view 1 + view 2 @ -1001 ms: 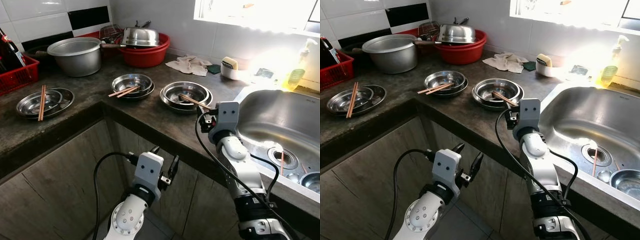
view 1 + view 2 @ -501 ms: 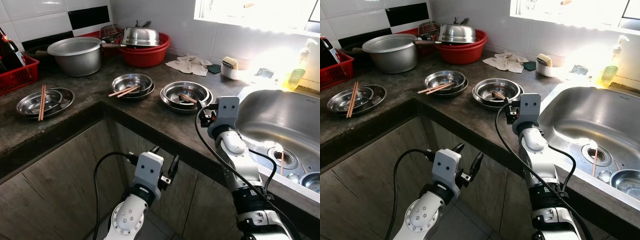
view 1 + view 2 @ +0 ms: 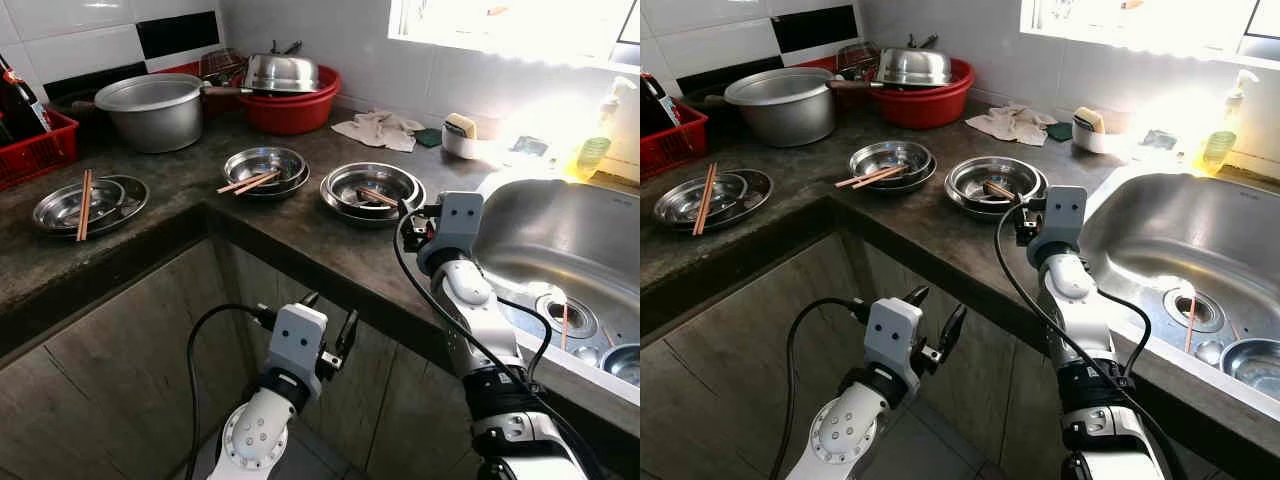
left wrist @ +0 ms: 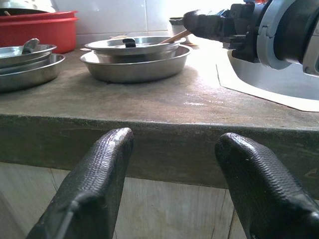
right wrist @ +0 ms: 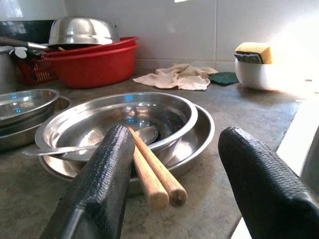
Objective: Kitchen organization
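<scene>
Now right end effector [image 5: 164, 184] gapes level before chopsticks [image 5: 152, 172].

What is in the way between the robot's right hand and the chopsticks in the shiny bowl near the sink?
Nothing visible. The right gripper is open at the counter's edge, and the chopsticks poke out over the bowl rim, their ends between its fingers.

Home kitchen. Evidence: dark stone counter [image 3: 300, 235] running across the frame centre, steel sink [image 3: 575, 245] at right. White wall tiles [image 3: 70, 50] at upper left. Steel dishes [image 3: 372, 188] with chopsticks [image 3: 250, 183] on the counter; big pot [image 3: 155, 110] and red basin [image 3: 295, 105] at the top. Sponge [image 3: 460, 125] and rag [image 3: 378, 130] near a bright window [image 3: 510, 25], upper right.
</scene>
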Motion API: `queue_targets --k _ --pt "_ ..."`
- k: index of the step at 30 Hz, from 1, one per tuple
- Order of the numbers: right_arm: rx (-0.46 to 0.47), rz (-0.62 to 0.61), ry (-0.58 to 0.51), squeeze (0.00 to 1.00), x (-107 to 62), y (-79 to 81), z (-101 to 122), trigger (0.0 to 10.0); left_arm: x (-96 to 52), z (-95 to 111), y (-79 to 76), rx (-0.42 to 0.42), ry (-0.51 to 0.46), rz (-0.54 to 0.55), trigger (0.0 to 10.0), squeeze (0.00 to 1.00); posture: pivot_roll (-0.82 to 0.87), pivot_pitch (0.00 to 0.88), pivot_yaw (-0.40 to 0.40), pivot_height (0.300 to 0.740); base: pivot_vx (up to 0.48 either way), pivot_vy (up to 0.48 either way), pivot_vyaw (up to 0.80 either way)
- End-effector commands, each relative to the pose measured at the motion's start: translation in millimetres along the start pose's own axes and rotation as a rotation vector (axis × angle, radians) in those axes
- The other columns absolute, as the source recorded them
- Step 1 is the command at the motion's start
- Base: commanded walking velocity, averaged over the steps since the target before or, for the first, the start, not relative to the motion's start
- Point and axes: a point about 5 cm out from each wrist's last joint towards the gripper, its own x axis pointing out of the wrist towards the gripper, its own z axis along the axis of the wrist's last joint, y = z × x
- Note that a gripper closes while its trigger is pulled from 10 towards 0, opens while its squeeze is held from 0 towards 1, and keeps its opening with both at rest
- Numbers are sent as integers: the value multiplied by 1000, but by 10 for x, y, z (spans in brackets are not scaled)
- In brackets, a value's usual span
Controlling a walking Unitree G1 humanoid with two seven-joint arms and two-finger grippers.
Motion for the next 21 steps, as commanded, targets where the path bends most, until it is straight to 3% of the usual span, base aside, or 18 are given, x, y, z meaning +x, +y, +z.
queue_targets --k 1,7,8,10,11,21 --pt "9 1 -27 0 39 10 64 10000 4 27 7 8 -7 2 10000 0 147 0 -43 740 0 0 0" --pt "12 4 -26 0 45 14 64 10000 7 23 12 8 -5 5 10000 0 146 3 -43 740 0 0 0" --pt "13 5 -26 0 47 16 64 7804 7 23 13 8 -6 5 10000 0 147 1 -44 740 0 0 0" --pt "15 7 -27 0 50 22 64 667 7 23 12 8 -5 6 10000 0 145 2 -41 740 0 0 0" --pt "15 8 -28 0 51 25 65 0 8 24 11 7 -6 7 10000 0 145 2 -44 740 0 0 0" --pt "16 7 -36 0 56 26 84 0 3 24 11 8 -6 13 10000 0 145 7 -45 740 0 0 0"
